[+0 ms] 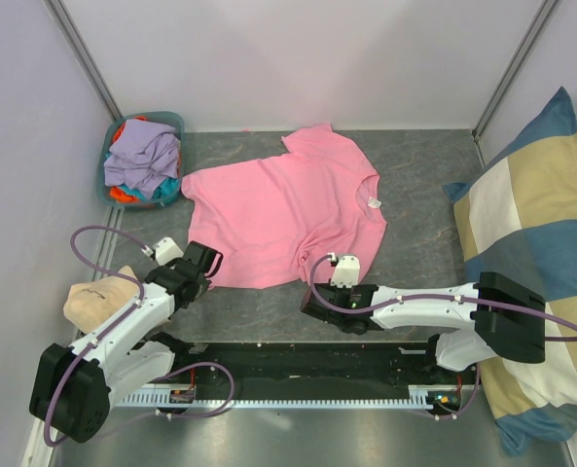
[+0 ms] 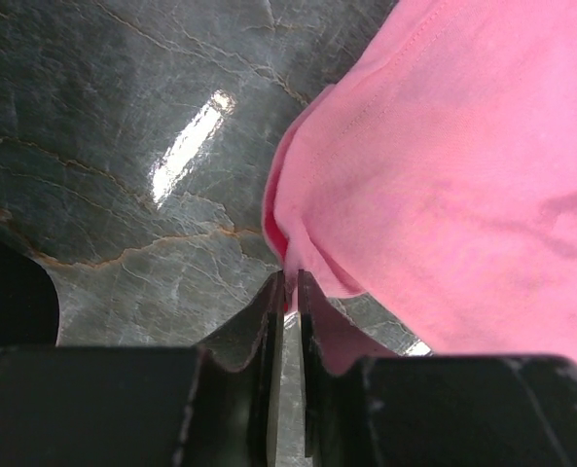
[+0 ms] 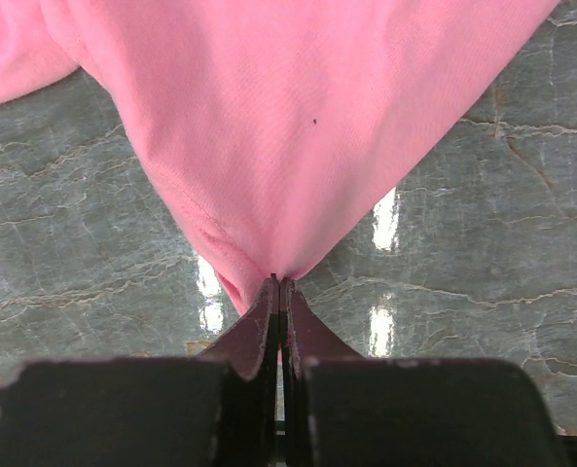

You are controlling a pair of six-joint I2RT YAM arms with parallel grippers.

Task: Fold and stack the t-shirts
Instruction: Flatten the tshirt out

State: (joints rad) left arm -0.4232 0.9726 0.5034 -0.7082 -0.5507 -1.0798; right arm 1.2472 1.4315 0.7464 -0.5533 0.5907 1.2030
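The pink t-shirt (image 1: 278, 209) is spread flat mid-table (image 1: 424, 161), collar turned toward the cushion (image 1: 531, 214). Its near edge is pinched in one place. The left gripper (image 2: 290, 282) is open a slit at the hem corner, and the right gripper (image 3: 280, 284) is clenched nearer the sleeve, the cloth tented up. Both grippers are probably meant to carry that edge across. A strip of bare table is left beyond the far edge, though the basket (image 1: 174, 121) of other t-shirts (image 1: 142, 156) sits just beside the far hem corner.

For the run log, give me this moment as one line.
left gripper: slightly open at pink t-shirt near corner | right gripper: pinches its near hem | fold: not started
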